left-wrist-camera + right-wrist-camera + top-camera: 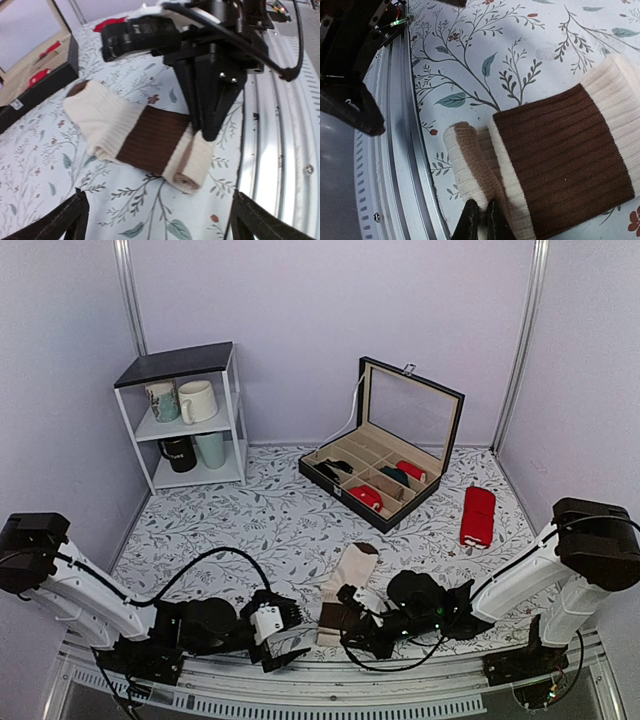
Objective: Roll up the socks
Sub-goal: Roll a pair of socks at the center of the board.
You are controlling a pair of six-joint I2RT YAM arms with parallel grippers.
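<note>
The socks (pixel 352 570) lie flat near the table's front edge, banded cream, dark brown and tan. Their near end is curled into a small roll (pixel 192 167). My right gripper (pixel 481 219) is shut on that rolled end (pixel 470 165), its thin black fingertips (pixel 470 220) pinching the fabric; the left wrist view shows it coming down onto the roll from above (pixel 209 131). My left gripper (pixel 160 225) stands wide open just short of the roll, with nothing between its fingers (pixel 67 222). From above, it sits left of the socks (pixel 283 633).
A black compartment box (pixel 385 465) with its lid up stands at the back, small rolled bundles inside. A plain red pair (pixel 477 515) lies to the right. A white shelf with mugs (pixel 190 420) is back left. A metal rail (pixel 330 692) runs along the near edge.
</note>
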